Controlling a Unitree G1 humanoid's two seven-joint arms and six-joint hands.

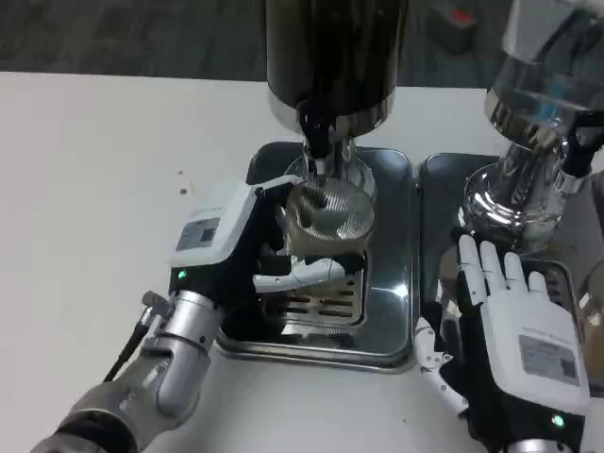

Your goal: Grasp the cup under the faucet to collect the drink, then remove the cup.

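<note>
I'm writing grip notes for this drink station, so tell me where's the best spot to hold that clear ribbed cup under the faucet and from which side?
Probably the ribbed side wall of the cup, approached from the robot's left, as the left hand does now with fingers wrapped round it. The faucet sits right above the open mouth, ruling out a top grasp, and the dispenser's chrome base crowds the far side.
</note>
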